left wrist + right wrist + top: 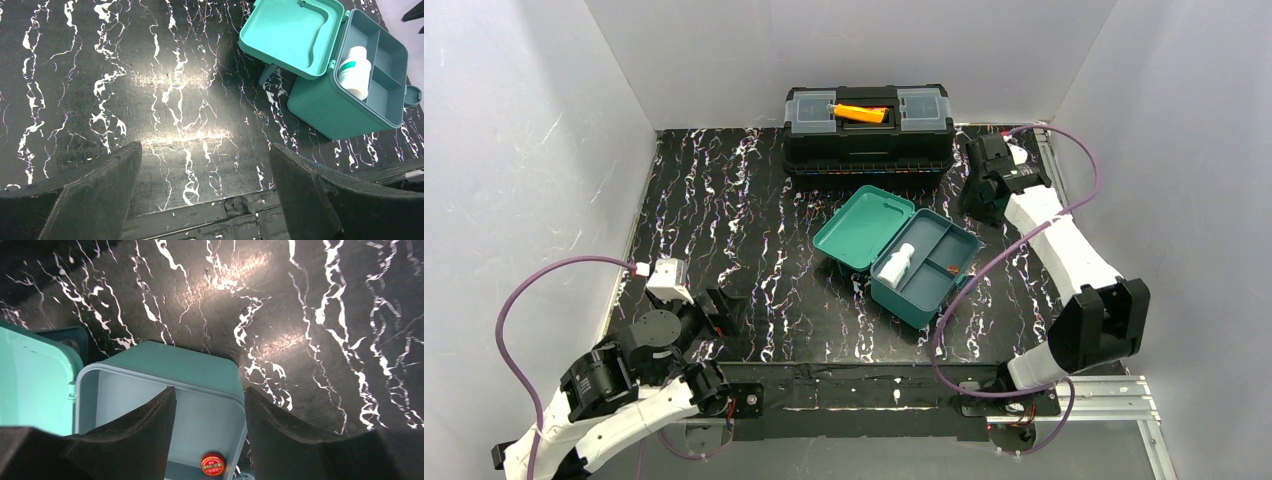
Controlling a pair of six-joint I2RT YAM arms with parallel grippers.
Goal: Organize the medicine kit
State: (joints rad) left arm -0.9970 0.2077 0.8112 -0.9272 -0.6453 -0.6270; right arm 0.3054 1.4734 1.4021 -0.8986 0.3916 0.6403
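Left end effector (205,167) is spread wide with nothing between its fingers, held high over bare bench (754,220) at the lower left of the top view. Right end effector (210,395) is spread too and also empty, hanging right above one corner of the medicine kit (924,292). The kit is about mid-frame, lid flopped open toward the upper left. A white bottle (896,264) lies in the compartment nearest the lid, and a small red round tin (213,463) in another. The black toolbox (867,140) is just behind.
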